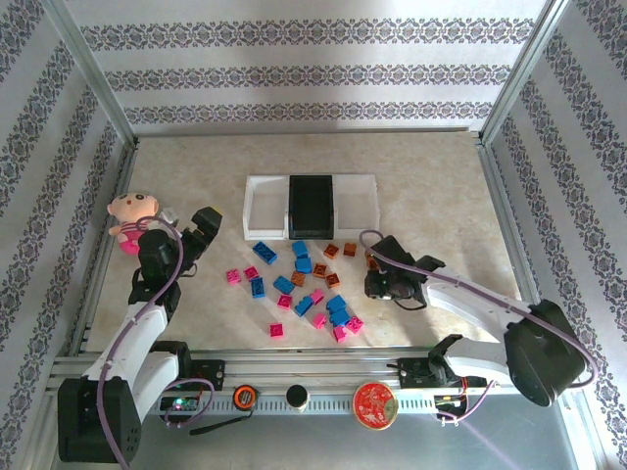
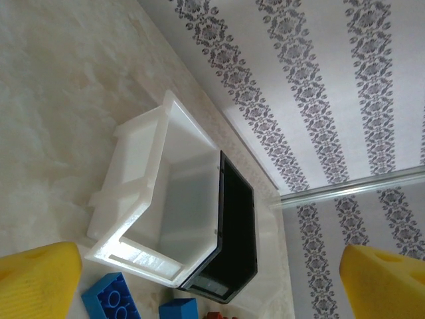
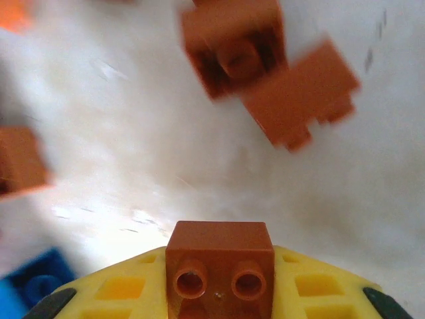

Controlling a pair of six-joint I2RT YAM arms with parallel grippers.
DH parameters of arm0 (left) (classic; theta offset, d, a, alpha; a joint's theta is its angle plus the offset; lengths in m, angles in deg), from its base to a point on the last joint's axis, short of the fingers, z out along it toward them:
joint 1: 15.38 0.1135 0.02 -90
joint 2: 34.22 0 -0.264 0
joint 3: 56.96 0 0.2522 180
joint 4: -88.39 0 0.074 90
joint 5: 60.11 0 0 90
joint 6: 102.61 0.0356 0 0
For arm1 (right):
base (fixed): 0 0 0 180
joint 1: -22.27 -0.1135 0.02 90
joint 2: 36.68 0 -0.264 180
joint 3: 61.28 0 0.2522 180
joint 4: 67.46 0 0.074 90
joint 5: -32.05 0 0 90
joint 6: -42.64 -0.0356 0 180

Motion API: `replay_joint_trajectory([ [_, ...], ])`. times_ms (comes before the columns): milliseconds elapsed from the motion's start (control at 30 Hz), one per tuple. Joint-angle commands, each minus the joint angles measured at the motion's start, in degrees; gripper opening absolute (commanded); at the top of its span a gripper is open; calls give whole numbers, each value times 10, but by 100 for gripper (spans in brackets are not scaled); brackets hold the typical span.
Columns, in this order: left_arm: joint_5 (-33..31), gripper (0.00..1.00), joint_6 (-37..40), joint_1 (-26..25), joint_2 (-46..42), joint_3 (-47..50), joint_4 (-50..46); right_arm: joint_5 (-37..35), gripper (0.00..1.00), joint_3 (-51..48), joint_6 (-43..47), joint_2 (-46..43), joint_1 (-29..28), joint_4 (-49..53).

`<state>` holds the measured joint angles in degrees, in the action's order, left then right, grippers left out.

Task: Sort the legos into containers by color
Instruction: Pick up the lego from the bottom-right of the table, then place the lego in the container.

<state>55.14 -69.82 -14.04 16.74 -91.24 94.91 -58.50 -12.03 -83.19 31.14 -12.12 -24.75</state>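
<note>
Legos (image 1: 304, 284) are scattered on the table (image 1: 441, 186) just before the containers (image 1: 248, 211). One orange-brown brick (image 3: 219, 256) is pinched by the right gripper (image 1: 375, 282); the left gripper (image 1: 208, 223) is spread wide.

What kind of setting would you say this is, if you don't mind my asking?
Probably a robot test cell, not a home: aluminium frame posts hold wallpapered panels around a table, with two arms bolted to its near rail, legos before three trays.

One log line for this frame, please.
right claw: shut on orange-brown lego | left claw: open, facing containers | other legos: loose on table
</note>
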Motion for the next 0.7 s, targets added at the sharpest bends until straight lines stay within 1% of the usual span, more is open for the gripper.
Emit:
replay_joint_trajectory([
  [0,-1,100,30,-15,18,-25,-33,-14,27,65,34,-23,-2,-21],
  [67,3,100,30,-19,32,-28,-36,-28,27,105,57,-3,7,-31],
  [167,12,100,30,-19,46,-32,-42,-31,27,161,85,51,32,-61],
  [267,19,100,37,-20,48,-39,-59,-28,27,218,105,125,59,-87],
  [433,16,100,60,-21,43,-55,-109,-36,27,322,135,256,85,-100],
  [500,11,100,68,-22,39,-58,-126,-36,27,352,138,295,91,-103],
  [600,2,100,79,-24,30,-61,-151,-36,32,387,142,337,95,-108],
  [667,-4,100,87,-26,23,-64,-166,-41,41,406,148,352,98,-110],
])
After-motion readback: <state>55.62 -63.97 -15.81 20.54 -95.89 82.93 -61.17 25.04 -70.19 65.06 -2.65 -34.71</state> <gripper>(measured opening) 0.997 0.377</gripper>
